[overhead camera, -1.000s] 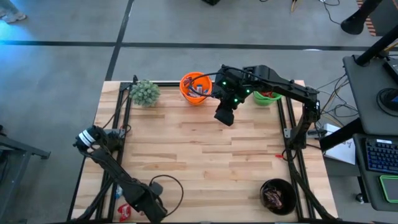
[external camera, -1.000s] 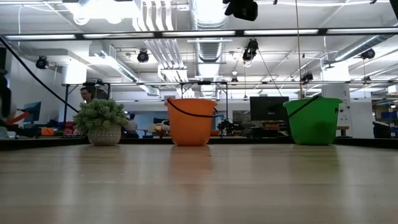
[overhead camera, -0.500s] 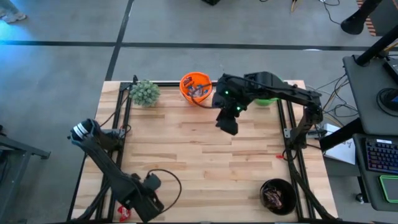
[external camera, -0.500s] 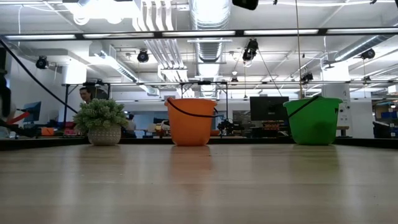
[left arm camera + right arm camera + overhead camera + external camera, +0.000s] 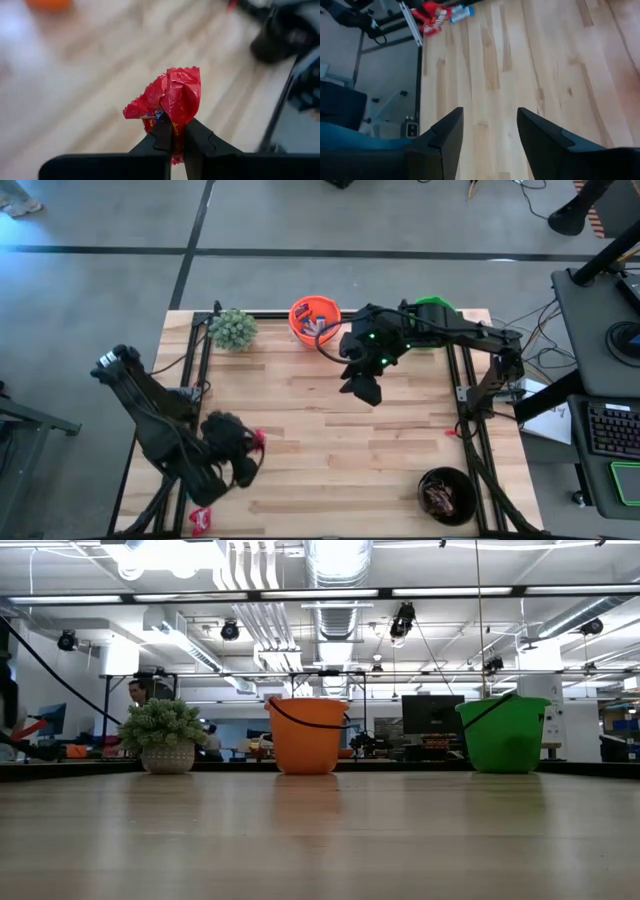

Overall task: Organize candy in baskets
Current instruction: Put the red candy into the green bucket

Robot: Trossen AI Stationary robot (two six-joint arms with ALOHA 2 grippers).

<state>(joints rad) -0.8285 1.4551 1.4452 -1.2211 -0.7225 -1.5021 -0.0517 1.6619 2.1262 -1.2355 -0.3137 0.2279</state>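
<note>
We found the left gripper [image 5: 173, 131] clamped on a crumpled red-wrapped candy [image 5: 167, 102], above the bench's left edge. The right gripper [image 5: 487, 125] stood with jaws apart, empty, near the orange plastic bucket [image 5: 313, 319] holding candies at the far edge.

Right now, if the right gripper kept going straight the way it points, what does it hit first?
Probably bare tabletop: the right gripper is open and angled down at empty wood. The candy pile at the table's edge lies farther along and off to one side; depth is unclear.
</note>
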